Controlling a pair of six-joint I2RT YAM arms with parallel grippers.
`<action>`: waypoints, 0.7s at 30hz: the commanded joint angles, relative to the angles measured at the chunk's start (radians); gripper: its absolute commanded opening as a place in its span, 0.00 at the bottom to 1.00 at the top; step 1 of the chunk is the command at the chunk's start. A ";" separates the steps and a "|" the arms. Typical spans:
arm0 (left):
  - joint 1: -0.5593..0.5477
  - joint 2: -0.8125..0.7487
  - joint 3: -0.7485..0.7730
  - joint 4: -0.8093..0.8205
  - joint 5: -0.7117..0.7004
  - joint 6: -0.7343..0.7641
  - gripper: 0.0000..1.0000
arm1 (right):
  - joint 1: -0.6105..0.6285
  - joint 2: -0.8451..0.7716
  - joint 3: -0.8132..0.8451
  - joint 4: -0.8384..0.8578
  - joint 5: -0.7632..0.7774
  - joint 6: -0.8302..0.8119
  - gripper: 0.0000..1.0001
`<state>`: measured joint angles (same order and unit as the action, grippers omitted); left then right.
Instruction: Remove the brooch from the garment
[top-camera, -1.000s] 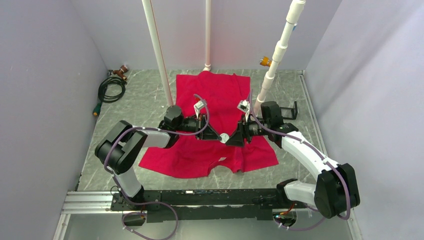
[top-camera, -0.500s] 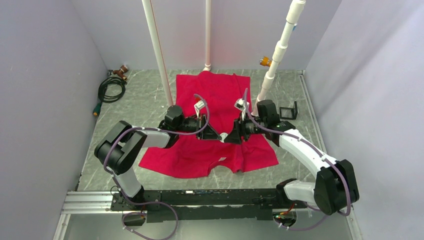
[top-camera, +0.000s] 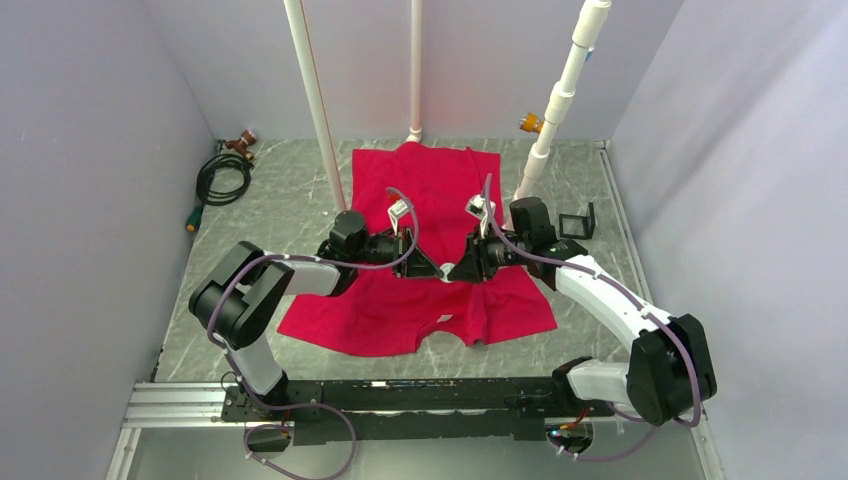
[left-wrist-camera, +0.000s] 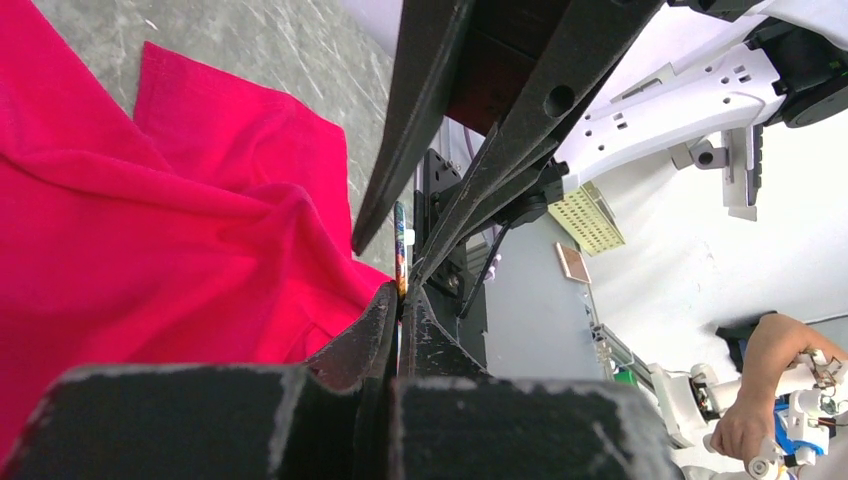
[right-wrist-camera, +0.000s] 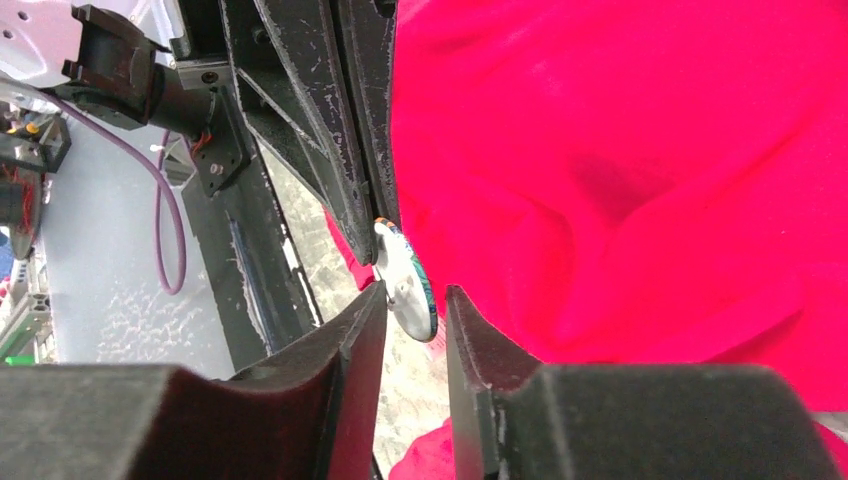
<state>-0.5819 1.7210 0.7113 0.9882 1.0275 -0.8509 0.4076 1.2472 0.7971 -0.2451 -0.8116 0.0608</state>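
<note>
Tightly, the left fingers (left-wrist-camera: 352, 345) clamp the brooch (right-wrist-camera: 405, 285); the right fingers (right-wrist-camera: 352, 350) straddle it, apart.

Black-and-white left arm (top-camera: 300, 268) and right arm (top-camera: 600, 290) fold inward, forearms level, tips meeting. Black two-finger left gripper (left-wrist-camera: 400, 295) pinches the small round flat brooch (right-wrist-camera: 405, 285); black right gripper (right-wrist-camera: 415, 300) straddles it, jaws narrowly apart

The right end effector (top-camera: 455, 272) has slid leftward over the past second (closer to the left end effector (top-camera: 428, 270)), and its jaws have narrowed to straddle the small round brooch (right-wrist-camera: 405, 280).
</note>
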 joint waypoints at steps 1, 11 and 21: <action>-0.003 -0.031 0.007 0.056 0.016 0.015 0.00 | -0.001 0.005 0.028 0.027 0.033 0.012 0.28; -0.003 -0.039 -0.008 0.077 0.008 0.027 0.00 | -0.012 0.014 0.021 0.056 0.006 0.070 0.23; -0.003 -0.049 -0.026 0.112 0.003 0.032 0.00 | -0.032 0.022 0.013 0.070 -0.008 0.105 0.16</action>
<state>-0.5808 1.7210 0.6918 1.0229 1.0039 -0.8272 0.3908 1.2610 0.7975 -0.2317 -0.8429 0.1505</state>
